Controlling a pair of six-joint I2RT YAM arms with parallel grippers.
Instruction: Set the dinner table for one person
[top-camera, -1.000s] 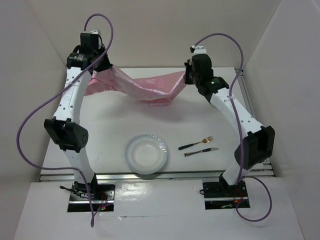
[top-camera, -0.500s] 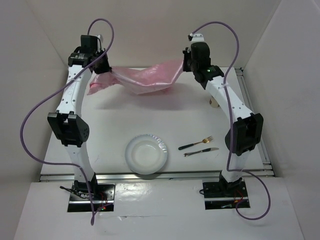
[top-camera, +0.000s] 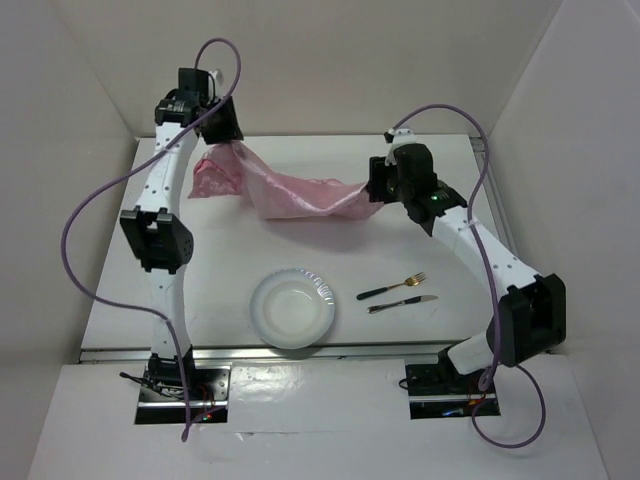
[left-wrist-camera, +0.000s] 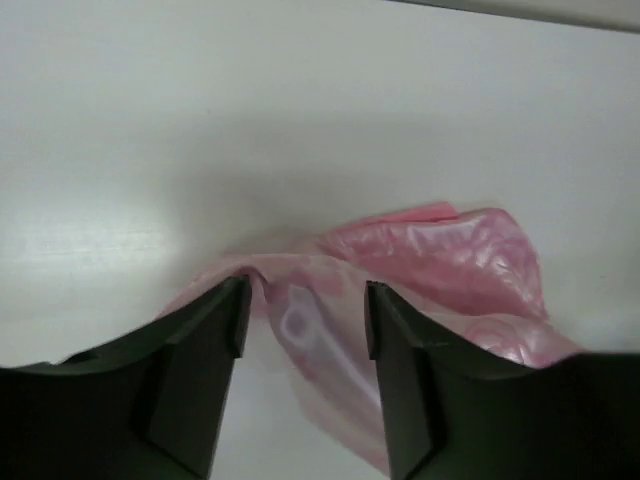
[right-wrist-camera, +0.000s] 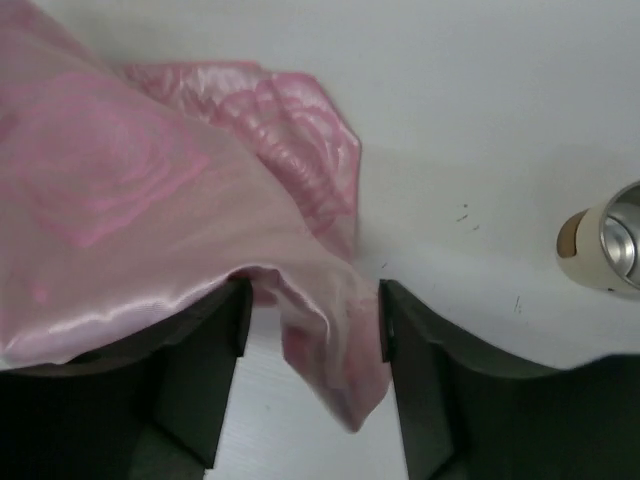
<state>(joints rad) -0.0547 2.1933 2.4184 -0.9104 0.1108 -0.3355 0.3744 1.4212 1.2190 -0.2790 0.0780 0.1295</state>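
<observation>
Where both arms reach across it, worktop (top-camera: 440, 250): large, flat, white, rect., metal rails at near and right edges. It fills centre of top view, arm bases at its near edge.
Item 2, pink rose-pattern cloth (top-camera: 290, 195): crumpled strip across far half of worktop, running from L gripper to R gripper, bunched at its left end.
Item 3, L gripper (left-wrist-camera: 305, 300): far-left, over cloth's left end. Jaws parted w/ clear gap, cloth showing through gap, not pinched.
Item 4, R gripper (right-wrist-camera: 312, 295): centre-right, at cloth's right end. Jaws parted likewise, cloth overlapping one finger and crossing the gap, not pinched.
Item 5, white plate (top-camera: 292, 308): near-centre, well apart from cloth.
Item 6, fork (top-camera: 392, 286), gold head, dark handle: just right of plate.
Item 7, knife (top-camera: 402, 303), dark handle: just nearer than fork, approx. parallel, not touching it.
Item 8, cream cup (right-wrist-camera: 605, 245), metallic inside: seen in right wrist view only, on bare worktop, apart from cloth.
</observation>
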